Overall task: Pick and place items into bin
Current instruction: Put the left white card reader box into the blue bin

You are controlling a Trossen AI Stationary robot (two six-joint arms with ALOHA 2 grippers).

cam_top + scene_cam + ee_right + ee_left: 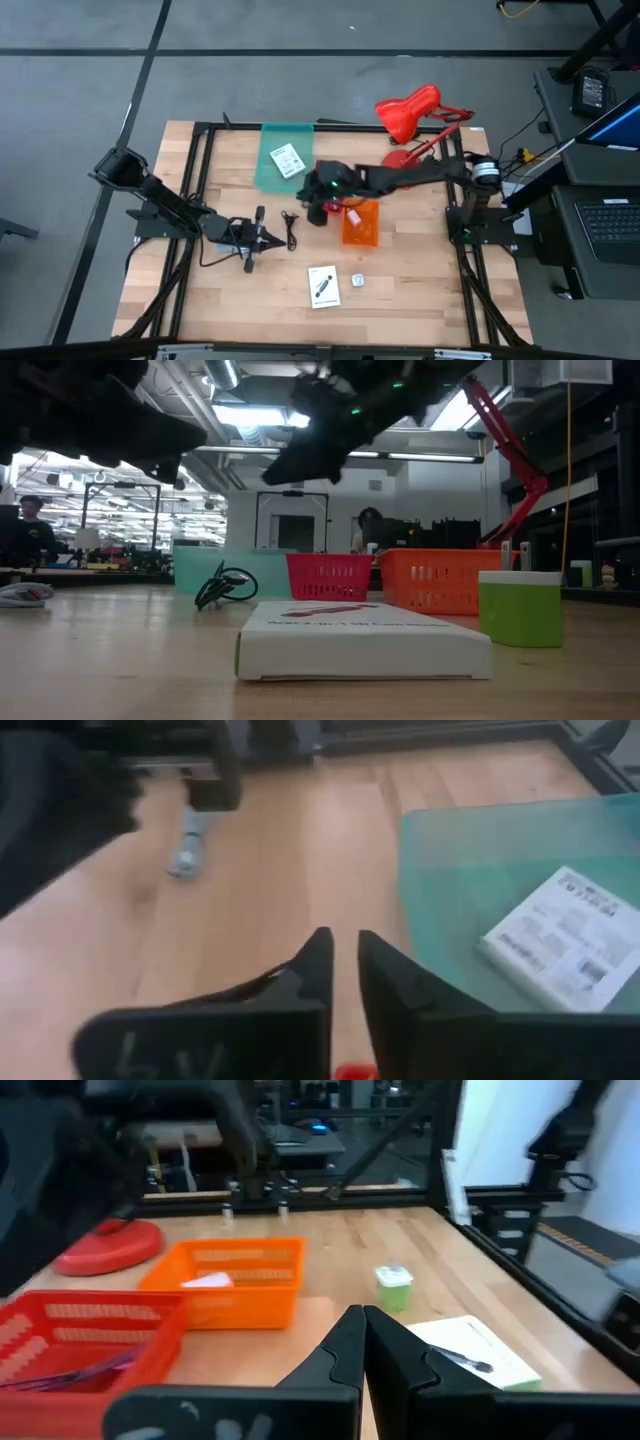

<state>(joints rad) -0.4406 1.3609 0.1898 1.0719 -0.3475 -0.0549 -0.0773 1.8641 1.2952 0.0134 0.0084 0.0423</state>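
One white card [323, 285] lies flat on the wood near the table's near edge, with a small white and green piece [357, 281] beside it. A second white card [565, 940] lies in the teal bin [270, 165]. The black cable [291, 230] lies coiled on the table. A dark pen-like thing [85, 1372] rests in the red basket [90, 1330]. My right gripper [343, 960] hovers above the red basket's rim [350, 1072], its fingers a narrow gap apart and holding nothing. My left gripper [363, 1325] is shut and empty, left of the black cable [225, 585].
An orange basket [360, 225] with a white piece [208, 1281] inside stands right of the red basket. The red desk lamp [410, 112] stands at the far right corner. A black frame [195, 180] runs round the table. Bare wood lies between the baskets and the near card.
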